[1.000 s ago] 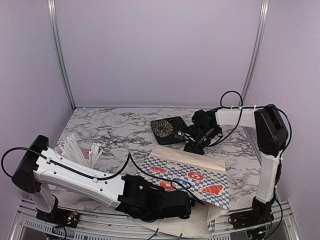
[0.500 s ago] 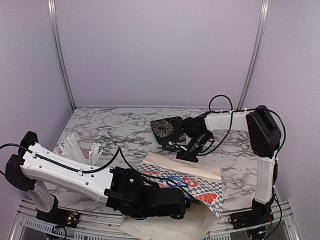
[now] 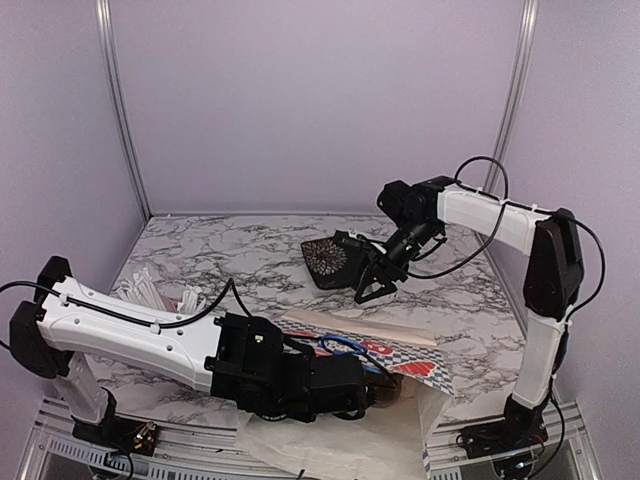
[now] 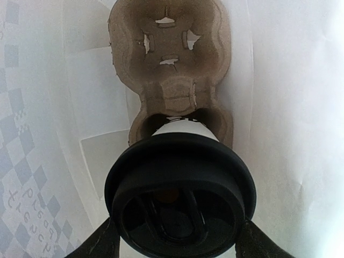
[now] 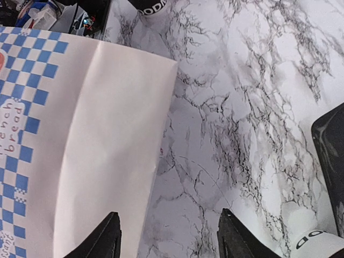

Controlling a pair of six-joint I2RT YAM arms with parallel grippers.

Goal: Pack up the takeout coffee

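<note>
left wrist view: the left tool (image 4: pixel 177 244) grips a lidded coffee cup (image 4: pixel 180 188) standing in the near pocket of the cardboard tray (image 4: pixel 169 64) inside the bag (image 4: pixel 290 107). right tool (image 5: pixel 172 236) hangs wide apart, empty, over the tabletop (image 5: pixel 242 107).

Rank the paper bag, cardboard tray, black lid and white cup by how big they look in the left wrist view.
1. Paper bag, filling the frame.
2. Black lid and cardboard tray: alike, and the lid sits nearest the camera, so unranked.
3. White cup, only a sliver.
</note>
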